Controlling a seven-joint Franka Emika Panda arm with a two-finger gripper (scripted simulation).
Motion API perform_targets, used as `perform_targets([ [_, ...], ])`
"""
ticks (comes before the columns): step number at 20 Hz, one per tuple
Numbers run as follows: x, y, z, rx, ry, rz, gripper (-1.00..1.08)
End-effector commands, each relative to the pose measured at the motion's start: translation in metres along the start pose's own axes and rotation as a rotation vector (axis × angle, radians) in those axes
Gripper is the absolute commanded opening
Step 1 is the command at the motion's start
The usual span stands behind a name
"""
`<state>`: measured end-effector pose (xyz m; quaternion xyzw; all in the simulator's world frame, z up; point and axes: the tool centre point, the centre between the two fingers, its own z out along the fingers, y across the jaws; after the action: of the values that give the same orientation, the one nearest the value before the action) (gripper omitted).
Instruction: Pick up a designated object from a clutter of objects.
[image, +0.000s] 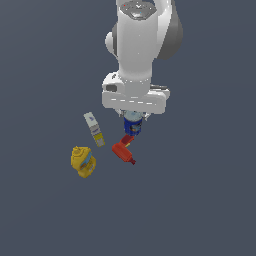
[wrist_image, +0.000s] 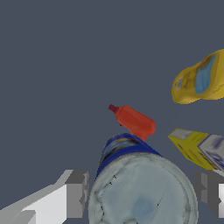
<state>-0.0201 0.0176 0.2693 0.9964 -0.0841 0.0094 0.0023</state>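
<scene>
You see the claw (wrist_image: 142, 192) straddling the blue can (image: 132, 125), fingers (wrist_image: 76, 192) beside its walls; contact cannot be confirmed. The can stands just beside the red bottle (image: 123, 148). Closing and lifting remain.

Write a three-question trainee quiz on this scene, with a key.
1. True or false: the yellow container touches the red bottle.
2. Which item sits between the jaws? A) white-and-yellow box B) blue can C) red bottle
3. Fill in: in the wrist view, the can's top looks pale and ____.

Key: 1 false, they lie apart. 2 B; a finger stands on each side of it. 3 round.
</scene>
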Motion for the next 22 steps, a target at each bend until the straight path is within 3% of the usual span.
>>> perform_targets([
  [1,-0.017,-0.011,-0.02,-0.001,0.001,0.0,-1.0],
  [12,-0.085,-0.056,-0.095,-0.001,-0.012,0.002,-1.0],
  [22,-0.114,-0.078,-0.13,0.002,-0.018,0.002,-1.0],
])
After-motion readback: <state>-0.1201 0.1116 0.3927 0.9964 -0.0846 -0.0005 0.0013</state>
